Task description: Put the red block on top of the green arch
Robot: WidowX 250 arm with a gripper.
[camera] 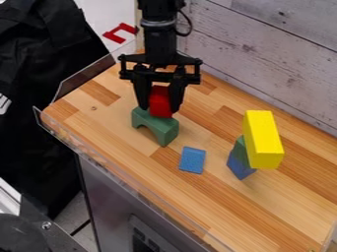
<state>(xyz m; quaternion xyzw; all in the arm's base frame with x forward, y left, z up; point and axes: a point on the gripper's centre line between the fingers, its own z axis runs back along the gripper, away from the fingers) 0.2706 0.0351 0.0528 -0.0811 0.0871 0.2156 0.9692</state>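
1. The gripper (160,109) held the red block (160,101) between its fingers.
2. The block was over the green arch (155,125), seemingly touching its top, toward the counter's (256,211) left corner.

A red rectangular block (160,100) is held by the black two-finger gripper (158,109) at the top of a green arch-shaped block (158,123). On the striped wooden tabletop (283,216), a flat blue rectangular block (192,160) is seen near the arch. A small green block (239,151) and darker blue block (239,167) are partly hidden by a long yellow rectangular block (263,140)
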